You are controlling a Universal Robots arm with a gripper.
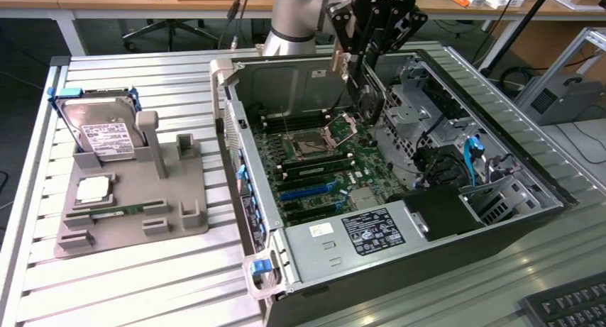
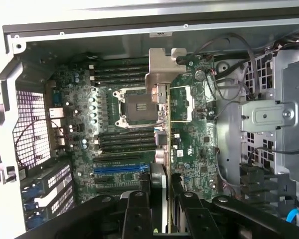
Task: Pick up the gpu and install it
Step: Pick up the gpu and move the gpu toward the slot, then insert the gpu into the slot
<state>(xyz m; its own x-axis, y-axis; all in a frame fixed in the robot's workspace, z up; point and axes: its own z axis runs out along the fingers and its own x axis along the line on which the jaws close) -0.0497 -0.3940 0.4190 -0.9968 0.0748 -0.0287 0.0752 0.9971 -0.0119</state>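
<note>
Black two-fingered pincer [image 2: 162, 186] clamped on the thin, flat, dark gpu card [image 1: 367, 100], silver metal bracket [image 2: 160, 69] at one short end. Held on edge over the open grey steel computer case [image 1: 284, 82], above the green motherboard [image 1: 313, 171], near the square metal processor socket [image 1: 311, 144]. Well apart, at the exterior view's left on the slatted metal desk [image 1: 142, 284]: grey plastic holder [image 1: 123, 224] carrying a silver hard drive [image 1: 104, 139].

Frame centre: open case [image 1: 224, 100], motherboard [image 1: 313, 167] free below held gpu [image 1: 367, 100].
Right: drive cage [image 1: 409, 106], blue cables [image 1: 470, 157] crowd in.
Lower centre: power supply [image 1: 365, 231] blocks.
</note>
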